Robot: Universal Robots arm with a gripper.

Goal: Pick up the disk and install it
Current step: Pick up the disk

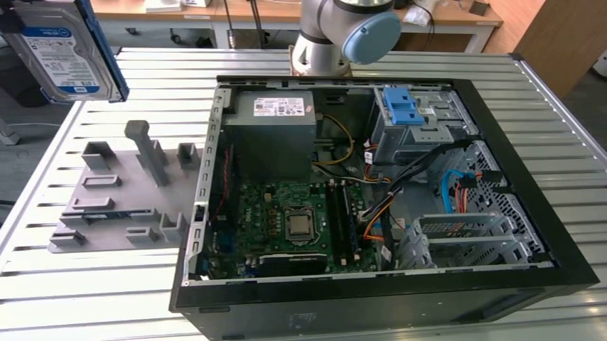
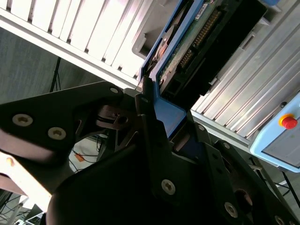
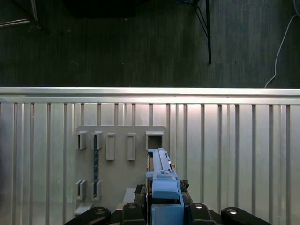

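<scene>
**Disk clamped in the claw, held high beside the open computer**

I have the disk (image 1: 65,53) up in the air at the exterior view's far left, on the side of the table (image 1: 114,298) where the grey holder rack (image 1: 119,192) sits. It is well apart from the open computer case (image 1: 531,177). It hangs nearly upright with its label outward, which I judge keeps it clear of the rack's posts.

The exterior view gives me the layout: the case's drive cage (image 1: 431,131), with its blue tabs (image 1: 401,106), sits on the far side from the disk. The second wrist view settles the grip: the claw (image 2: 164,117) is holding the blue frame at the disk's end. The first wrist view looks down along the disk edge-on, with the rack's slots below it.
</scene>
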